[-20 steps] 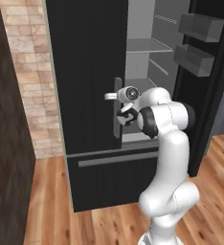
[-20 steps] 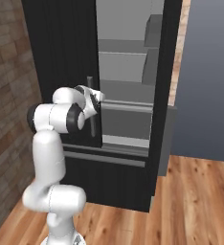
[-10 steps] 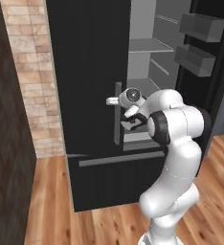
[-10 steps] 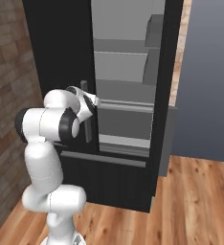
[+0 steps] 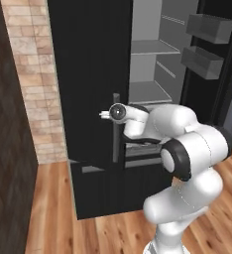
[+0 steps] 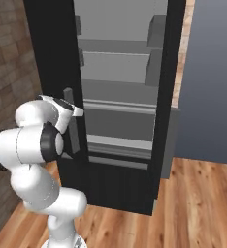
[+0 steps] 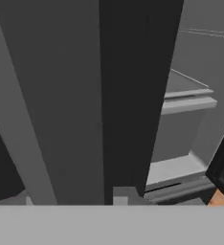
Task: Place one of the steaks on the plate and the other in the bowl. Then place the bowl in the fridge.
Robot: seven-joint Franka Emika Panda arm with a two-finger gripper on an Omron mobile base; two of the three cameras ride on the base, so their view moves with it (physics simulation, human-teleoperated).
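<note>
The fridge [image 5: 88,74] is a tall black cabinet whose right door stands swung open, showing grey shelves [image 5: 148,47] and door bins [image 5: 207,29]. Its left door is slightly open, with a grey vertical handle [image 5: 116,134]. My gripper [image 5: 107,114] is right at the top of that handle, and the fingers are too small and dark against the door to tell how they stand. From the right base view, the gripper [image 6: 76,111] sits against the handle [image 6: 72,133]. The hand view looks along the black door edge [image 7: 133,95] into the grey interior [image 7: 185,91]. The steaks, the plate and the bowl are out of view.
A brick wall [image 5: 31,74] stands left of the fridge, with a dark panel [image 5: 6,149] nearer to me. Wooden floor [image 6: 198,203] spreads in front. A grey-blue wall [image 6: 212,77] lies to the right of the open door.
The hand has moved a little left and down with the handle, pulling the left door open. The elbow has swung out toward the cameras and now looms larger in both base views.
</note>
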